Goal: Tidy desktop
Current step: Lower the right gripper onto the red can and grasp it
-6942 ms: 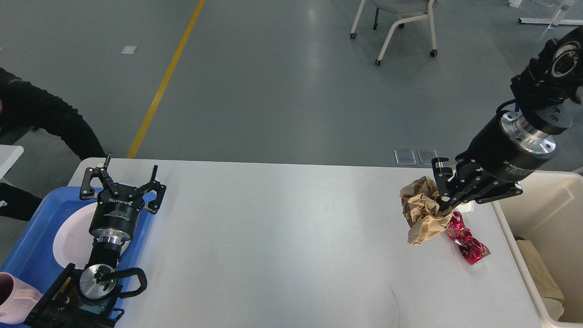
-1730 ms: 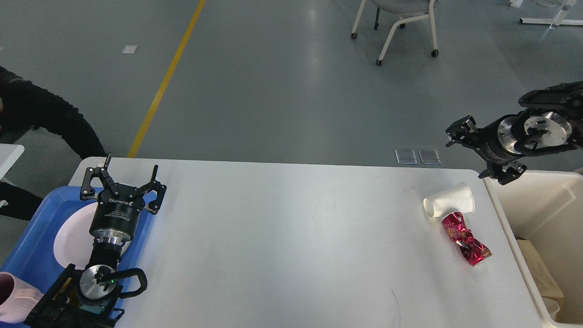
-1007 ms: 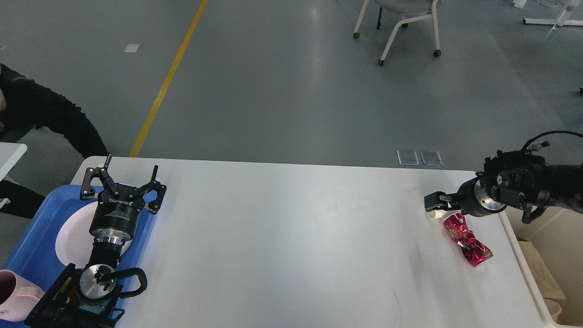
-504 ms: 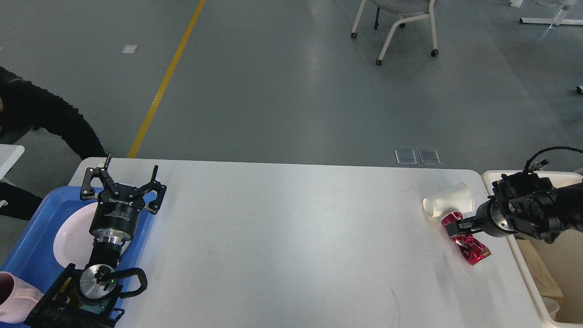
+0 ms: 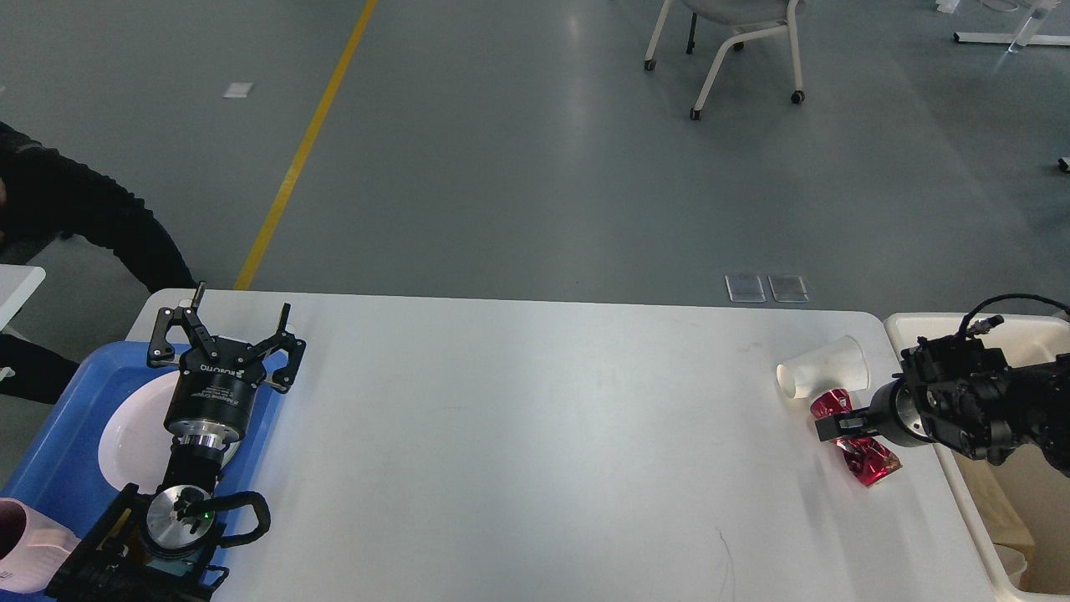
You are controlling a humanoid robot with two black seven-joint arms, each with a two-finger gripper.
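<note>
The white desktop (image 5: 535, 435) carries a white paper cup (image 5: 823, 368) lying on its side near the right edge. A crushed red can (image 5: 869, 461) lies just in front of the cup. My right gripper (image 5: 838, 424) reaches in low from the right and sits right at the can's upper half. It is dark and nearly end-on, so I cannot tell its fingers apart, but it is open and does not grip the can. My left gripper (image 5: 236, 322) is open and empty above the blue tray's far right corner.
A blue tray (image 5: 67, 451) at the left edge holds a white plate (image 5: 134, 435) and a pink cup (image 5: 21, 543). A cream bin (image 5: 936, 322) with cardboard inside stands at the right. A person's dark sleeve (image 5: 75, 217) shows far left. A chair (image 5: 736, 33) stands on the floor behind.
The brown crumpled paper held by my right gripper is gone from view. The right gripper swung over the bin, then dropped low onto the red can. The left arm has not moved.
</note>
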